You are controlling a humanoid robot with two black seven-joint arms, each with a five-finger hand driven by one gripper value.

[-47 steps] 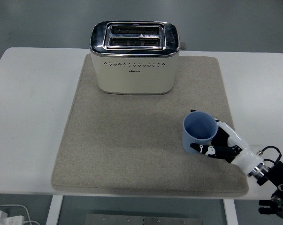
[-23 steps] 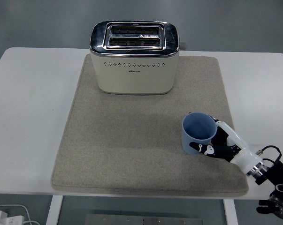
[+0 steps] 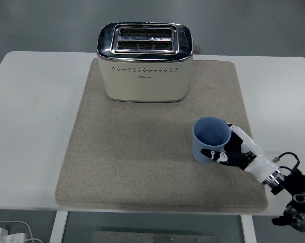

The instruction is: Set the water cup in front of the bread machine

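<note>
The right hand (image 3: pixel 232 151) enters from the near right corner and grasps the cup (image 3: pixel 210 139) from its right side. The fingers (image 3: pixel 219 156) wrap the near right wall of the cup; the thumb side and the exact contact points are partly hidden behind the cup body. The wrist and forearm (image 3: pixel 289 187) are cut off by the right and bottom edges of the view, so the arm beyond the wrist joint cannot be made out.

The cup is light blue, upright, with its mouth open to the camera. It sits over the near right part of the mat (image 3: pixel 142 162). Whether its base touches the mat or is held just clear of it cannot be determined. No handle can be identified; that side is covered by the hand.

The toaster (image 3: pixel 144 61) stands at the far centre of the mat, cream body with a chromed top and two slots. The slot interiors are dark and their contents cannot be read. A small knob at its far right corner is mostly hidden. The cup is well apart from the toaster, nearer and to the right of it.

The mat lies on the white counter (image 3: pixel 31 126). The counter's left and right ends are cut off by the frame. At the near left, below the counter edge, a white plug and cable (image 3: pixel 5 234) are partly visible.
</note>
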